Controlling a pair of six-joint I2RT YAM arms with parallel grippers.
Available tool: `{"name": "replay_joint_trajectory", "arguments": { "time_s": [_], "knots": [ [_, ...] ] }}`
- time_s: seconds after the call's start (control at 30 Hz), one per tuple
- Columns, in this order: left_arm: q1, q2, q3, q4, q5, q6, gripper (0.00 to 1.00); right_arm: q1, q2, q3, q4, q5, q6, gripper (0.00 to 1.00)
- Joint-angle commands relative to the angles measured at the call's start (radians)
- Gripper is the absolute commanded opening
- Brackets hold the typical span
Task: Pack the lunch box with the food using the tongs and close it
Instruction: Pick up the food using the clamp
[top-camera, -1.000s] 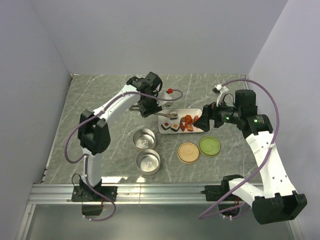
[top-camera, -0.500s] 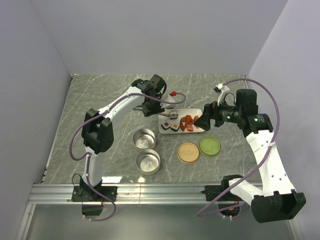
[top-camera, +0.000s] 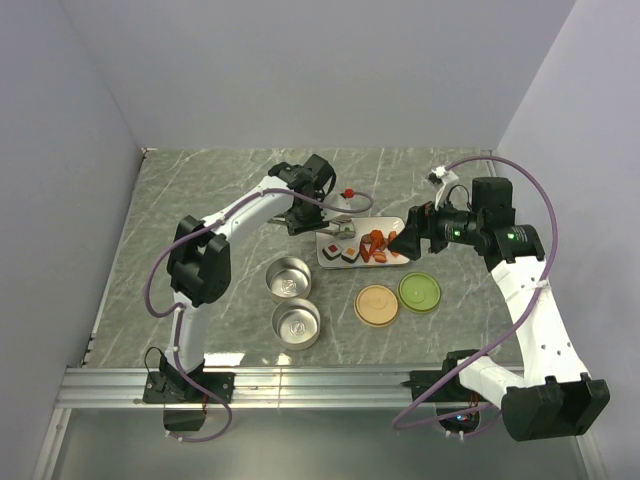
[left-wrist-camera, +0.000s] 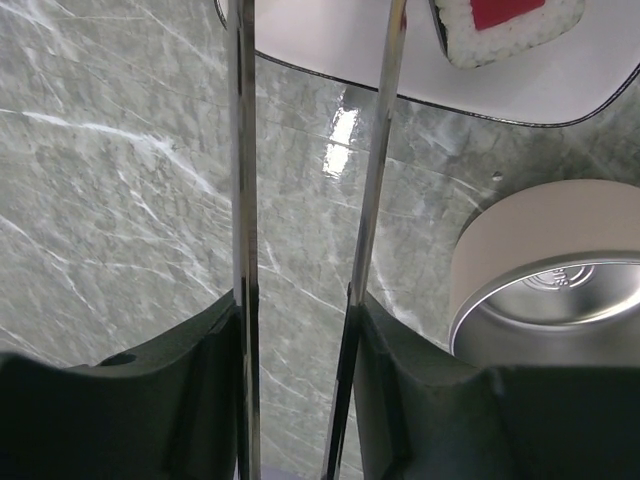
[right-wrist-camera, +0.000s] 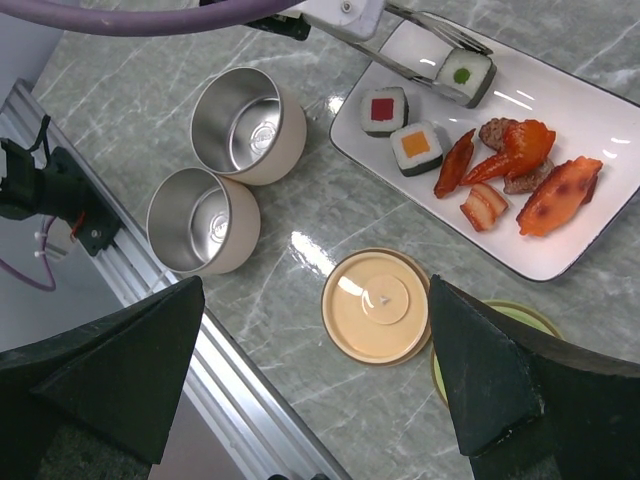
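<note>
Two thin arms of the tongs (left-wrist-camera: 240, 200) are pinched in the left hand (left-wrist-camera: 295, 340), their tips at the green-topped roll (right-wrist-camera: 462, 76) in the upper-left corner of the plate (right-wrist-camera: 560, 255). Seen from overhead, the right hand (top-camera: 404, 241) hangs spread wide and grasps nothing, at the plate's right end. An uneven squeeze could squirt the roll loose, or twist the slick tongs, short of the lunch-box bowls (right-wrist-camera: 247, 120) lower left.

The tongs (left-wrist-camera: 243, 200) are running off the left wrist view's top edge, so their tips are staying out of sight. That edge is also cutting the red-topped sushi piece (left-wrist-camera: 505, 25) and the plate (left-wrist-camera: 330, 40). A finger (right-wrist-camera: 490, 380) of the right hand (right-wrist-camera: 315, 285) is covering most of the green lid (right-wrist-camera: 510, 310).
</note>
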Motion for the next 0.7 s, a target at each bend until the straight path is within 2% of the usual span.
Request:
{"name": "replay_joint_trajectory", "arguments": {
  "time_s": [0.0, 0.2, 0.33, 0.67],
  "knots": [
    [-0.005, 0.001, 0.01, 0.03, -0.023, 0.018, 0.44, -0.012, 0.0, 0.042, 0.018, -0.015, -0.006, 1.0],
    [-0.005, -0.019, 0.041, 0.02, -0.017, 0.001, 0.33, -0.01, 0.006, 0.053, 0.012, -0.018, -0.01, 1.0],
    [-0.005, -0.06, 0.072, 0.002, 0.005, -0.03, 0.29, -0.01, 0.012, 0.07, 0.006, -0.021, -0.015, 1.0],
    [0.003, -0.304, -0.006, -0.01, 0.026, -0.091, 0.24, -0.012, 0.017, 0.084, -0.02, 0.012, -0.036, 1.0]
  ]
}}
